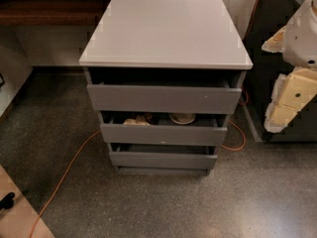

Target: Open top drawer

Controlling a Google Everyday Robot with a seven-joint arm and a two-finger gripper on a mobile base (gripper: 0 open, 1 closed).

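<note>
In the camera view, the top drawer (163, 99) sits just under the pale top of a grey cabinet (166, 31). Its flat front faces the camera and its long axis runs left to right. A dark gap shows above it, and a white speck (207, 97) marks its right side. Below are the narrower middle drawer (163, 134), ajar with a bowl (182, 118) inside, and the bottom drawer (163, 159). The gripper (287, 100) hangs at the right edge, apart from the cabinet. It is spread fully open.
</note>
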